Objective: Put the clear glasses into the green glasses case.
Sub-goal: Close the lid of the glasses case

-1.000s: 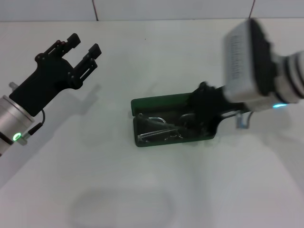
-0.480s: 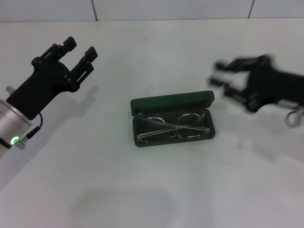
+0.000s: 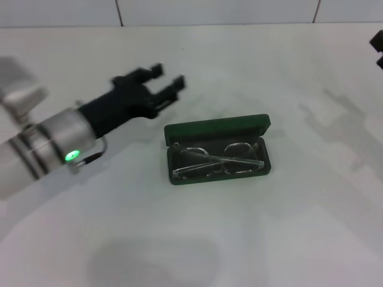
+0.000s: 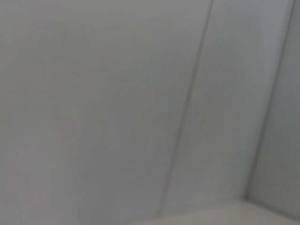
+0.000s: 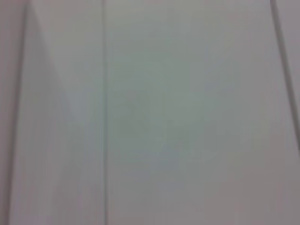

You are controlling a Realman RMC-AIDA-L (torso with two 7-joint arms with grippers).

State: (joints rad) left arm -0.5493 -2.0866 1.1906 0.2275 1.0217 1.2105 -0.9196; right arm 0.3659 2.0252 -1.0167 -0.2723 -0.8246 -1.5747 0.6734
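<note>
A: One case [image 3: 217,149] on the table [image 3: 251,239], lid up along its far edge; the glasses [image 3: 216,160] lie inside the tray, arms folded and crossed over the lens; judged placed.

B: Left gripper [image 3: 164,84]?

A: Up-left of the case, near but apart from its left end; fingers parted a moderate gap, nothing between them; pointed up and right, past the lid's far side, so I judge it is set to deal with the lid.

B: Right gripper [image 3: 378,48]?

A: Well right of the case, only a dark sliver at the picture's border; spread cannot be told; still drawing away, I'd judge.

B: Room?

A: Bare table on all sides of the case; wall beyond it, well behind the lid; nothing blocks a swing of the lid toward the tray; one arm tip sits close to the tray's left rim, worth watching; both wrist views show only blank wall.
</note>
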